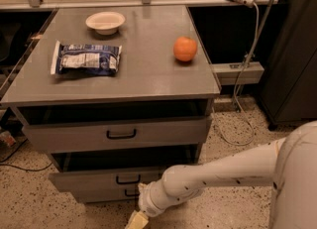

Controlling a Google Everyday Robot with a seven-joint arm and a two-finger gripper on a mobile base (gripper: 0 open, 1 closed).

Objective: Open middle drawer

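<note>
The grey cabinet has three stacked drawers. The middle drawer point(99, 179) has a small black bar handle and stands a little way out, with a dark gap above its front. My gripper point(137, 220) is at the bottom edge of the view, just below and in front of the drawer fronts. It sits slightly right of the middle drawer's handle and is partly cut off by the frame. The white arm point(223, 173) reaches to it from the lower right.
The top drawer point(119, 135) also stands slightly out. The bottom drawer point(106, 194) is mostly hidden. On the cabinet top point(143, 74) lie a white bowl point(105, 22), a blue snack bag point(86, 58) and an orange point(185, 48). Cables point(247, 74) hang at the right.
</note>
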